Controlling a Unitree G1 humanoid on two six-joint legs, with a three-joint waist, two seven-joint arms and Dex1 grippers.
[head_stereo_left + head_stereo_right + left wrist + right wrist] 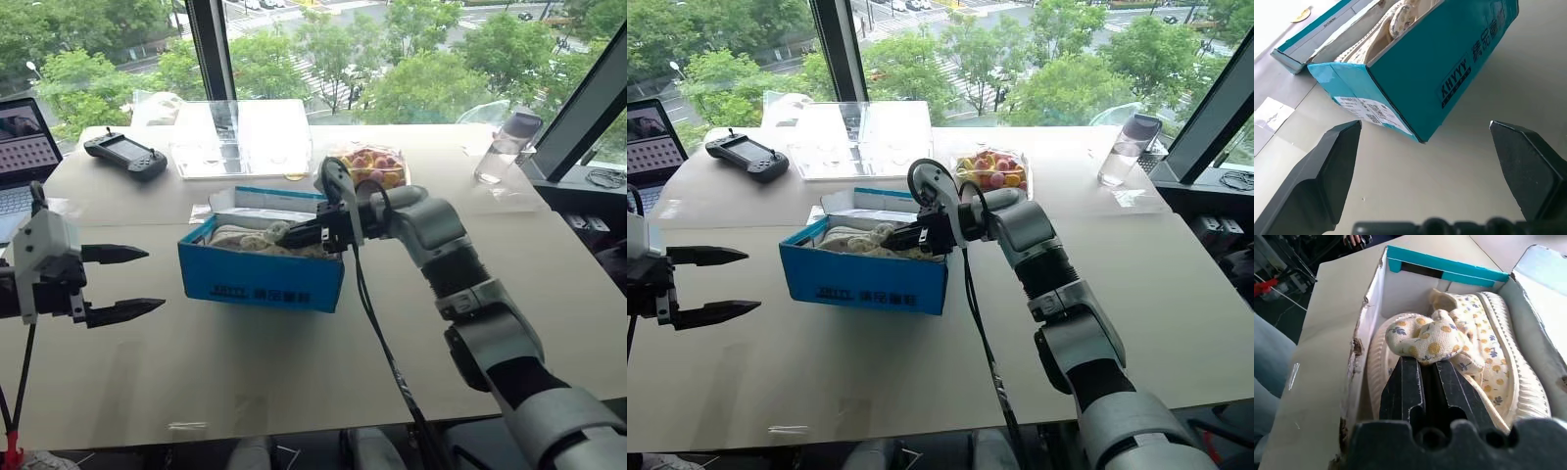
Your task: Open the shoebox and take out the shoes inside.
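The blue shoebox (260,279) stands open in the middle of the table, with its lid (265,201) lying just behind it. Cream shoes (1488,357) with a small flower print and ribbed soles lie inside against the white walls. My right gripper (1425,363) reaches into the box from the right and is shut on a fold of one shoe's fabric upper. It also shows in the head view, right gripper (289,235), over the box's right half. My left gripper (154,280) hangs open to the left of the box, apart from it, with nothing between its fingers.
A clear plastic tray (240,137) stands behind the box. A bag of coloured balls (370,164) sits at the back right, with a water bottle (505,145) further right. A handheld controller (127,155) and a laptop (20,157) are at the back left.
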